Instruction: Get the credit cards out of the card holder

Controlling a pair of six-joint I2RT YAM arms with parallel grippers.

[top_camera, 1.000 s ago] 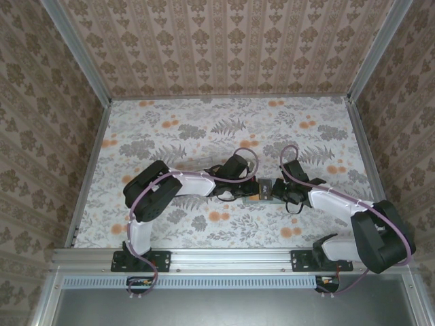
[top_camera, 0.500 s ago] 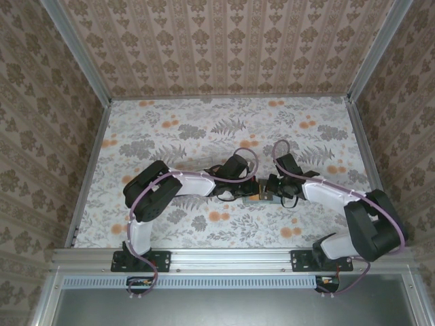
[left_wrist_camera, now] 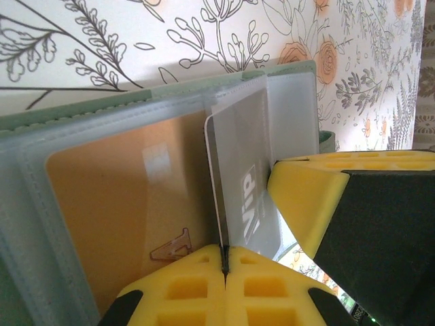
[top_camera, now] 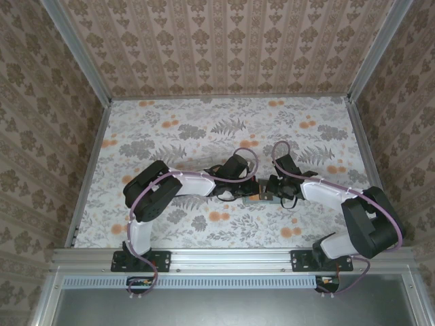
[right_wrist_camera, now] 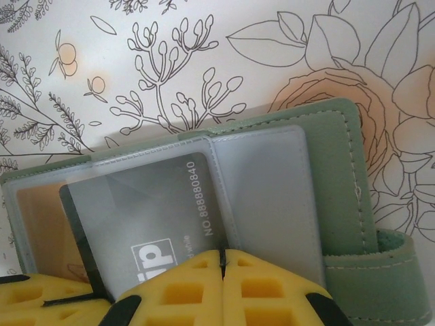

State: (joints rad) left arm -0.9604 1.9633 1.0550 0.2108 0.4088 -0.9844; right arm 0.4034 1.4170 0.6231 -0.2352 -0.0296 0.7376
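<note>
Left gripper (left_wrist_camera: 224, 257) is found with its yellow fingers brought together; in the left wrist view the edge of the dark VIP card (left_wrist_camera: 241, 156) is seen running straight down into the seam between them, so the card is judged to be clamped there. Right gripper (right_wrist_camera: 221, 259) is likewise found with its fingers together, and the dark VIP card is seen running down into the seam between them. Its tips are set against the lower face of the dark VIP card (right_wrist_camera: 156, 197), and one of its yellow fingers (left_wrist_camera: 299, 197) is seen touching that face from the right in the left wrist view.

The card holder (right_wrist_camera: 340, 176) is seen lying open on the floral table cover (top_camera: 204, 129), its grey-green outer edge framing clear pockets. From above, the card holder (top_camera: 261, 197) is placed slightly right of centre in the near half of the table, directly between the left gripper (top_camera: 246, 193) and the right gripper (top_camera: 275, 192).

The dark VIP card is partly drawn out and tilted across the fold, with the number 888880840 legible on it. The orange card (left_wrist_camera: 115, 204) is seated fully in the left pocket. A grey-green strap (right_wrist_camera: 370, 272) is noted at the holder's near right corner
</note>
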